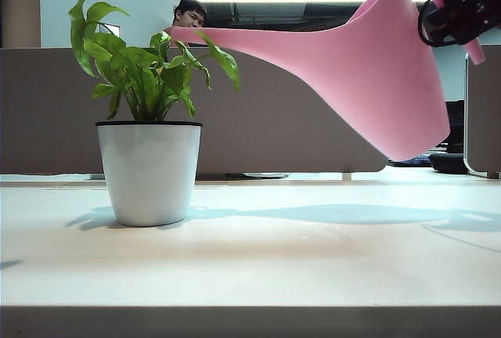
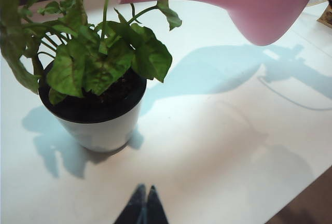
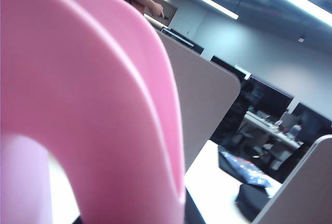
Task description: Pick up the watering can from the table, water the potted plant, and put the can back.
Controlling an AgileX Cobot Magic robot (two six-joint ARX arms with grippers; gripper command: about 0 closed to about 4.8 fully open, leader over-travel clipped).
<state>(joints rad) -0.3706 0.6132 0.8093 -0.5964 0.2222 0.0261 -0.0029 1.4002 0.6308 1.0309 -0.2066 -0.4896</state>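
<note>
Gripping one watering can (image 1: 376,64) above one potted plant (image 1: 149,170): right gripper (image 1: 458,13); left gripper (image 2: 144,203) jaws clenched.

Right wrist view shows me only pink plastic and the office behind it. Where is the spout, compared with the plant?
Observer: In the exterior view, the watering can has its spout tip above the leaves of the potted plant.
Operator: Is the can off the table?
Observer: Yes. The right gripper holds it by the handle, tilted in the air, and its shadow lies on the table.
Operator: And the left gripper?
Observer: The left gripper is shut and empty, above the table, short of the pot.
</note>
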